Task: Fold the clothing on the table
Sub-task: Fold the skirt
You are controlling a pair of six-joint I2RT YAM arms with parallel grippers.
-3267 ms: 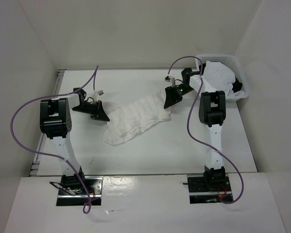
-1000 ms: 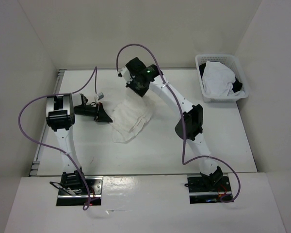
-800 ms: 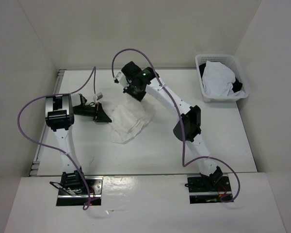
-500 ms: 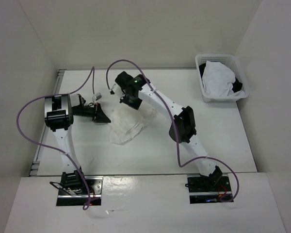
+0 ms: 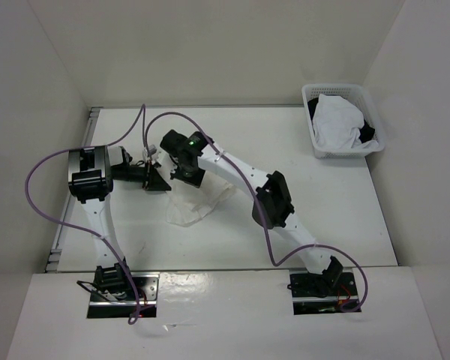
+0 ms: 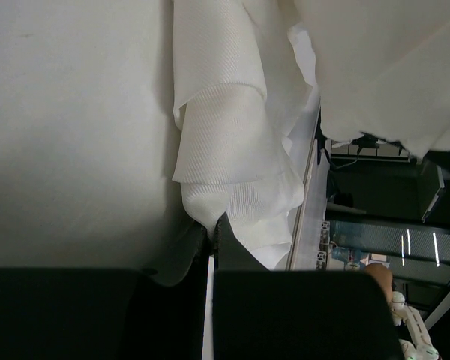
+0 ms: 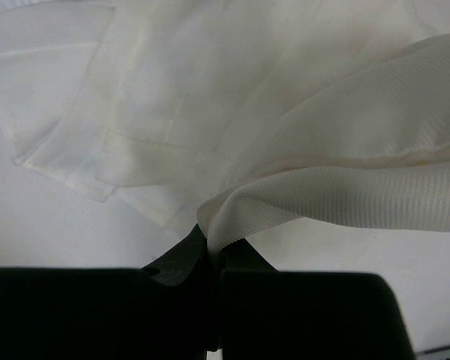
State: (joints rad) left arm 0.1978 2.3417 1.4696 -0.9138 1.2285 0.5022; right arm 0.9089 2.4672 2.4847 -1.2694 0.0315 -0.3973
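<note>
- Lying on the left half of the table (image 5: pixel 322 217), the skirt (image 5: pixel 202 201) is a bunched white heap, partly doubled over itself.
- The left gripper (image 6: pixel 211 231) is clenched on an edge of the skirt. In the left wrist view the ribbed fabric comes out from between its black fingers.
- The right gripper (image 7: pixel 210 241) is also closed tight on a fold of the skirt, and this fold is lifted above the flatter layers.
- From above, both grippers are near each other at the upper left edge of the skirt.
- A white basket (image 5: pixel 342 88) with a plain white cloth (image 5: pixel 336 120) stands at the far right corner, well apart.
</note>
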